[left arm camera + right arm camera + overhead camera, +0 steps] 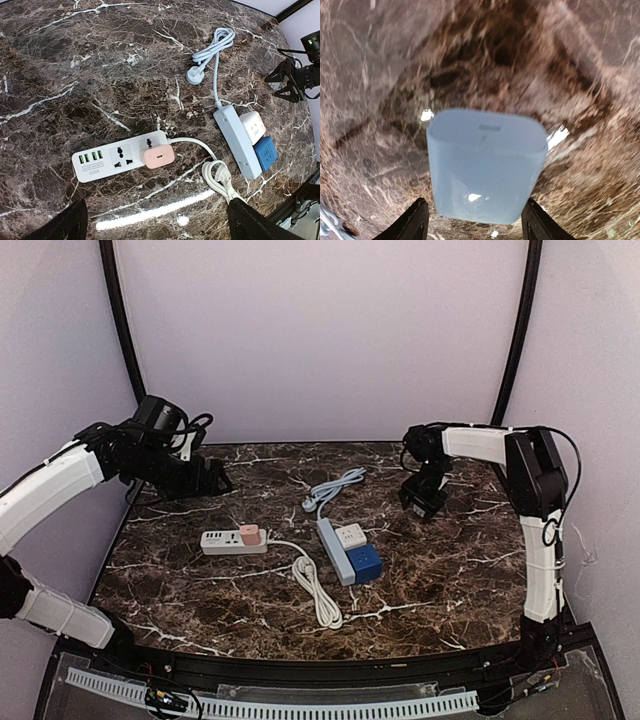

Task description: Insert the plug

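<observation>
The marble desk [450, 580] carries a white power strip [117, 157] with a pink charger [159, 157] plugged in. The left hand [210, 482] hovers wide open, empty. The right hand's open fingers stand around the pale blue plug [487, 165] on the desk's right side.

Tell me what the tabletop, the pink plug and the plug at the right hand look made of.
Tabletop: glossy marble or marble-look laminate; white veins, mirrored lights. Pink plug: smooth matte plastic, even colour, rounded edges. Plug at the right hand: pale glossy plastic, bright highlights on its face.
</observation>
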{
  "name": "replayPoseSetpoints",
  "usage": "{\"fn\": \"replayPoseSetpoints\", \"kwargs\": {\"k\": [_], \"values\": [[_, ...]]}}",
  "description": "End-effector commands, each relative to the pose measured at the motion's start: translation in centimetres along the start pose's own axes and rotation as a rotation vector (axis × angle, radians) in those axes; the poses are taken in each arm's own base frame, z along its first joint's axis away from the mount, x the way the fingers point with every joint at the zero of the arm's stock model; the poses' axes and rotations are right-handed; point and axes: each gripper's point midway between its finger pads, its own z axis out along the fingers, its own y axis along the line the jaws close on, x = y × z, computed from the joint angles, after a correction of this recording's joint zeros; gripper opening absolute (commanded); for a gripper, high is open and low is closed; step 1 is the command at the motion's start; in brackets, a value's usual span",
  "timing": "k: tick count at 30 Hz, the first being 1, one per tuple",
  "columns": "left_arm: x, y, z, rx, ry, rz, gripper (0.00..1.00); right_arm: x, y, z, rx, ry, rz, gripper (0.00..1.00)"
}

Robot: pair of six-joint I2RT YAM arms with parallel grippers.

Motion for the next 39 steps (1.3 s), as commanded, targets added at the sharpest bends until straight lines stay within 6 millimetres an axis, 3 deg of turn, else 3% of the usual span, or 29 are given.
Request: {"fn": "replayPoseSetpoints", "kwargs": {"k": [1, 8, 15, 33, 39], "values": [[0.1, -0.7, -0.1, 0.044, 0.007, 0.03, 0.97, 0.8, -0.8, 1.1, 0.041, -0.003, 0.035, 0.62], [0.6, -0.9, -0.1, 0.053, 0.037, 0.064, 0.97, -0.2, -1.8, 1.4, 0.086, -0.057, 0.048, 0.67], [0.9, -1.1, -0.2, 0.066, 0.047, 0.077, 0.96, -1.1, -1.1, 1.8, 0.072, -0.082, 0.055, 0.69], [0.1, -2.0, 0.8, 0.096, 0.075, 0.107, 0.95, -2.9, -0.6, 2.5, 0.055, -0.151, 0.05, 0.57], [-0.1, -2.0, 0.7, 0.089, 0.072, 0.108, 0.94, -2.4, -0.2, 2.4, 0.02, -0.132, 0.048, 0.43]]}}
